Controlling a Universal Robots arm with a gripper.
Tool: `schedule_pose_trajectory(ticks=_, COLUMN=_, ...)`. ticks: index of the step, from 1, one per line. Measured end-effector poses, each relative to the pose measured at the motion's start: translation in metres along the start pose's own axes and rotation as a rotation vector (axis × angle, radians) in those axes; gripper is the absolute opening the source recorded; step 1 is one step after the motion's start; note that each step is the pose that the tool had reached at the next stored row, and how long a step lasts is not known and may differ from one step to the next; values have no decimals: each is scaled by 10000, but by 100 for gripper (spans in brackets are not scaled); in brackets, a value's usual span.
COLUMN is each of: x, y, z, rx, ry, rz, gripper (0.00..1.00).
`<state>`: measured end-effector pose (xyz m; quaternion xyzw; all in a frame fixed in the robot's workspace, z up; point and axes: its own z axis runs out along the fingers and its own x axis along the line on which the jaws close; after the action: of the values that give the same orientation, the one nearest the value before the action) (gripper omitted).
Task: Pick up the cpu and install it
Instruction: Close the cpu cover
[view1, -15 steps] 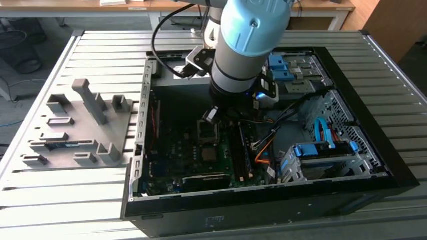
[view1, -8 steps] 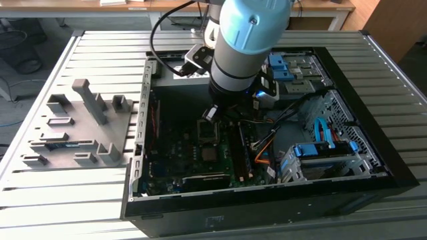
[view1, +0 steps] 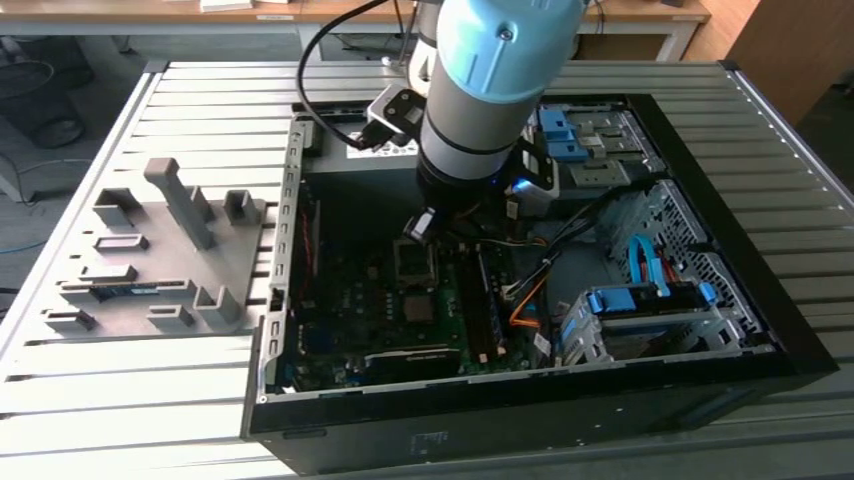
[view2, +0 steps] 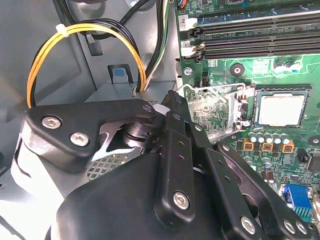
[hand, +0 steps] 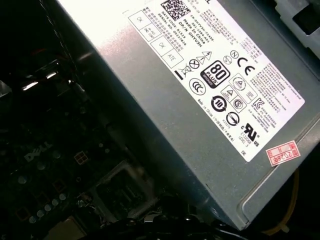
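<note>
Gripper (view2: 172, 107) near the cpu (view2: 280, 110) seated in the motherboard (view2: 220, 107) socket.

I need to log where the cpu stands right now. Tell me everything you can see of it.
The cpu is a small flat square chip with a pale silver-grey metal top, lying flat in its socket on the green motherboard, framed by a dark metal surround. Orange-topped components sit in a row just beside the socket, and long memory slots run a little further off. In the second wrist view the gripper's black linkages are apart from it and nothing touches its top. In the exterior view it shows as a pale square inside the open case.
</note>
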<state>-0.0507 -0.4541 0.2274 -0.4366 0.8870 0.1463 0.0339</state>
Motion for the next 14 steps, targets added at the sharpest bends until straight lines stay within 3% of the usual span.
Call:
schedule_pose_trajectory(ticks=4, x=15, y=-8, z=-7, rx=4, ry=8, rz=-6, gripper=10)
schedule_pose_trajectory(ticks=9, x=-31, y=-90, z=33, rx=-142, ry=81, rz=39, gripper=10)
schedule_pose_trajectory(ticks=14, x=-72, y=-182, z=107, rx=-233, ry=144, rz=71, gripper=10)
